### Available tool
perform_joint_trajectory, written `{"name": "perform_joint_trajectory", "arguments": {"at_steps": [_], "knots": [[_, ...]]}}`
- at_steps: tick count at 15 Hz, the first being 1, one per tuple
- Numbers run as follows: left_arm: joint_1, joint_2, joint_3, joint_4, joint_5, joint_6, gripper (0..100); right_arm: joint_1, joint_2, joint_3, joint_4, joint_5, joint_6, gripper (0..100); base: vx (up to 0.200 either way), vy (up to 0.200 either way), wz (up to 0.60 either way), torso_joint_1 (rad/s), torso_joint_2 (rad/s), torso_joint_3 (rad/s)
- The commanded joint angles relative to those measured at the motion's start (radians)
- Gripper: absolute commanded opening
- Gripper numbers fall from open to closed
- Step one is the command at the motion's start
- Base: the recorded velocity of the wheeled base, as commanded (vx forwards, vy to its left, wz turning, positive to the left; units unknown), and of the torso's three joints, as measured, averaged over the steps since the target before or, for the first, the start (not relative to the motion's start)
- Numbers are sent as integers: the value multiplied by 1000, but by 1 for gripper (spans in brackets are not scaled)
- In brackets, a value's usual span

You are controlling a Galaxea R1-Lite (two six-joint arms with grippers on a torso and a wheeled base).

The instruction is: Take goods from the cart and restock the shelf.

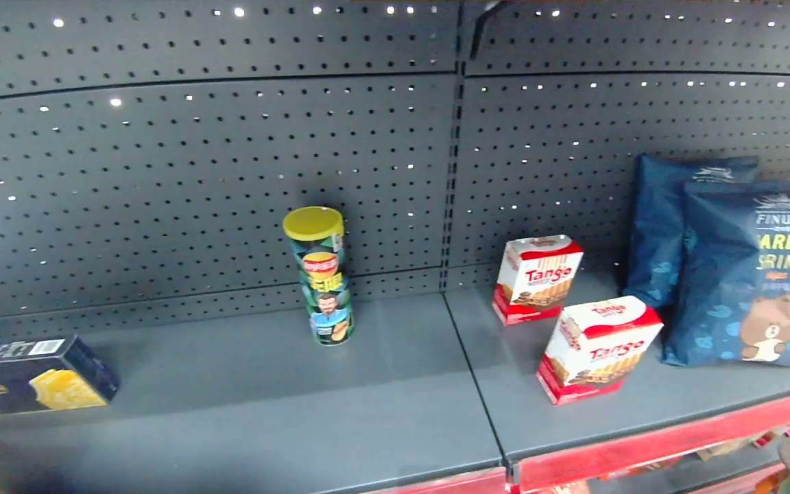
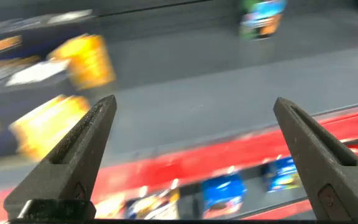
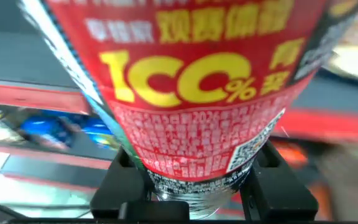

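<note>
— Across the whole front of the head view sits the grey shelf point(image 1: 265, 384), with a perforated back panel point(image 1: 162, 171) behind it and a red strip along its front edge. What's actually on it, biggest first?

— On the right side, two dark blue snack bags point(image 1: 745, 274) stand one in front of the other, the rear one against the panel. Just left of them are two red-and-white boxes point(image 1: 537, 278), both upright. The front one point(image 1: 597, 350) is turned a bit at an angle and sits near the shelf edge, just beside the front bag. Way over on the left there's a dark box point(image 1: 31, 374) lying flat with a yellow picture on its side. Then a tall can point(image 1: 319, 274) with a yellow lid stands alone around the middle, close to the panel, well apart from everything else.

— Cool, and the arms?

— The right gripper point(image 3: 191, 168) has its jaws pinching the bottom end of a red-labelled can point(image 3: 191, 81) with yellow print, held out in front of the red shelf edge, so not on the shelf yet. The left gripper point(image 2: 194, 102) has its jaws spread wide with nothing between them, facing the shelf from the front. Past it you can make out the tall can and some yellow-printed boxes, pretty blurred.
</note>
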Motion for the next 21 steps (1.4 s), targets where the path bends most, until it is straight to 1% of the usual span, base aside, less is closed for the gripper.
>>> {"name": "perform_joint_trajectory", "arguments": {"at_steps": [1, 5, 9, 11, 13, 16, 17, 18, 20, 21], "knots": [[0, 0, 0, 0, 0, 0, 100, 2, 4, 0, -1, 2, 0, 0, 0, 0, 600, 7, 7, 7], [0, 0, 0, 0, 0, 0, 100, 14, -18, 2, -28, 10, 3, 0, 0, 0, 0, 0, 0, 0], [0, 1, 0, 0, 0, 0, 100, 36, -74, 9, -24, 51, 3, 0, 0, 0, 0, 0, 0, 0], [0, 0, 0, 0, 0, 0, 100, 47, -94, -11, -25, 76, 4, 0, 0, 0, 0, 0, 0, 0], [0, 1, 0, 0, 0, 0, 100, 83, -114, -52, -19, 155, 6, 0, 0, 0, 0, 0, 0, 0], [0, 1, 0, 0, 0, 0, 100, 126, -96, -98, -10, 207, 3, 0, 0, 0, 0, 0, 0, 0], [-4, 3, 0, 0, -8, 11, 100, 154, -77, -117, 10, 230, 3, 0, 0, 0, 0, 0, 0, 0], [-4, 3, 0, 0, -9, 17, 100, 180, -74, -123, 30, 237, 3, 0, 0, 0, 0, 0, 0, 0], [-3, 1, 0, 0, -4, 11, 100, 240, -76, -121, 71, 238, 1, 0, 0, 0, 0, 0, 0, 0], [-6, 6, 0, 0, -6, 11, 100, 255, -77, -123, 85, 235, 0, 0, 0, 0, 0, 0, 0, 0]]}}
